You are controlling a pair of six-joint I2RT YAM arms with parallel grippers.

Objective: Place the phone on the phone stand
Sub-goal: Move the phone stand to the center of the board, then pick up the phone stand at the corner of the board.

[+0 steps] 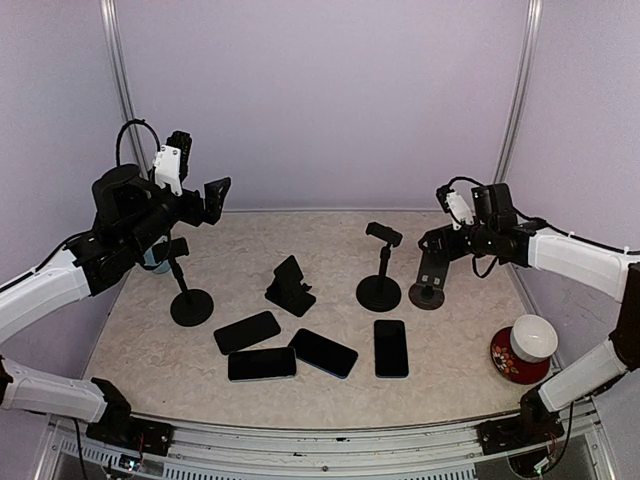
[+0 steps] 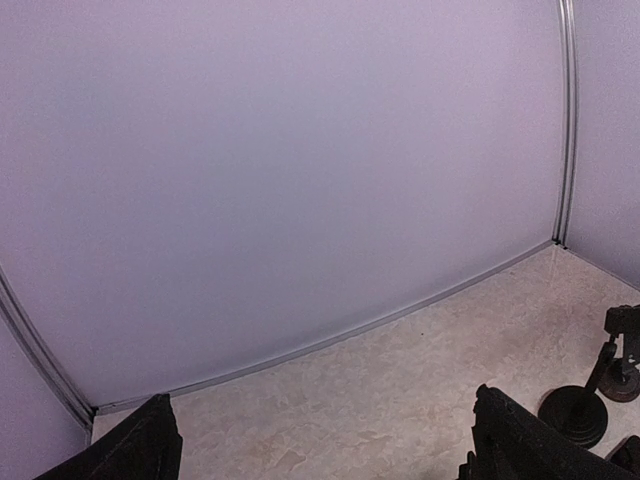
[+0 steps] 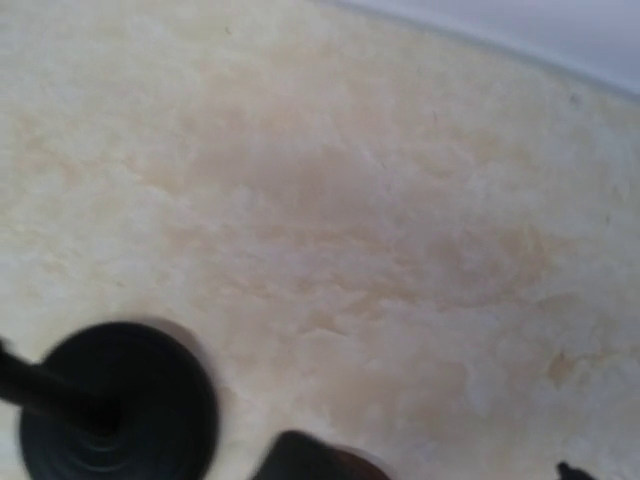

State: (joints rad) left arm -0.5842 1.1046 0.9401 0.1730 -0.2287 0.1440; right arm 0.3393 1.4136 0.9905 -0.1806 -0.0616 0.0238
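Several black phones lie flat at the table's front middle: one [image 1: 246, 332], one [image 1: 262, 364], one [image 1: 323, 352] and one [image 1: 391, 348]. A folding phone stand [image 1: 290, 287] sits behind them. Pole stands on round bases stand at the left [image 1: 191, 300] and in the middle [image 1: 380, 285]. My left gripper [image 1: 212, 190] is raised at the far left, open and empty; its fingertips [image 2: 150, 445] show wide apart. My right gripper [image 1: 436, 255] hovers open and empty over a small round-based stand [image 1: 427, 296]. The blurred right wrist view shows the middle stand's base [image 3: 115, 405].
A white cup [image 1: 532, 336] on a red saucer [image 1: 505, 362] sits at the front right. A bluish object [image 1: 157, 266] is partly hidden behind my left arm. Walls enclose the table at the back and sides. A pole stand [image 2: 585, 405] shows in the left wrist view.
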